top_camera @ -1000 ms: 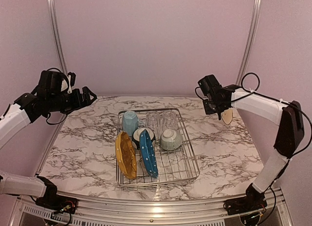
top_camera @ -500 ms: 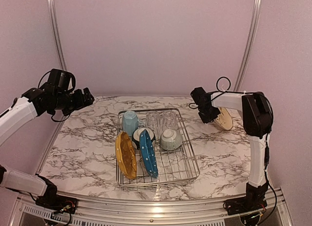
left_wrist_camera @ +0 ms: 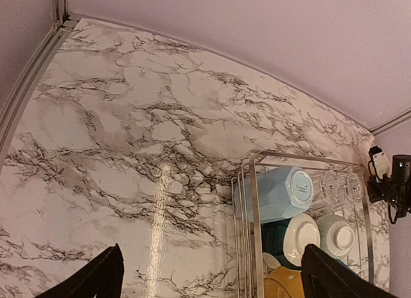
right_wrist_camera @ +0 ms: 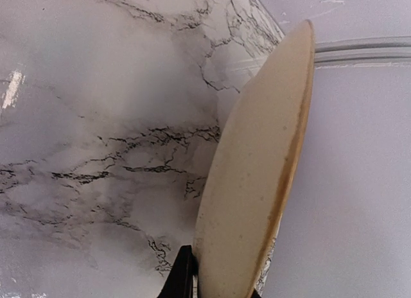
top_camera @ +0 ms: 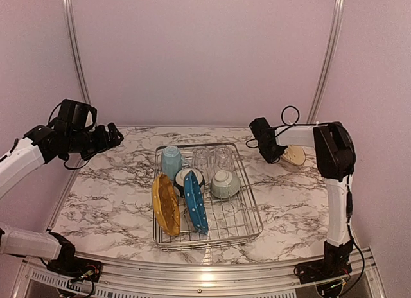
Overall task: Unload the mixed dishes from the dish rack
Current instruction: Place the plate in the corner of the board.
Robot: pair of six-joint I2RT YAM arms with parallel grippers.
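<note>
Nearest the arm bases, the dish rack (top_camera: 207,228) sits mid-way across the marble table (top_camera: 103,201). The yellow plate (top_camera: 165,205) and the white-dotted blue plate (top_camera: 195,201) stand on edge in its near half, leaning side by side. They partly cover the dark-teal-and-white bowl (top_camera: 188,178) behind them, and the grey-green bowl (top_camera: 225,184) lies upturned just to its right. At the rack's far end the light blue mug (top_camera: 171,161) lies with its base showing. That base carries a small printed mark (left_wrist_camera: 302,182), too small to read. The two clear glasses (top_camera: 212,159) beside the mug are hard to make out against the wires. Well left of the rack, the left gripper (top_camera: 113,136) hangs over bare table with its fingers spread wide and nothing between them. At the far right, clear of the rack, the right gripper (top_camera: 279,157) is clenched on the left edge of the beige plate (right_wrist_camera: 257,182). The plate is tilted close above the table near the wall (top_camera: 205,54). Whether its rim touches the table cannot be told, and the wrist view cuts off the pinching fingers.
</note>
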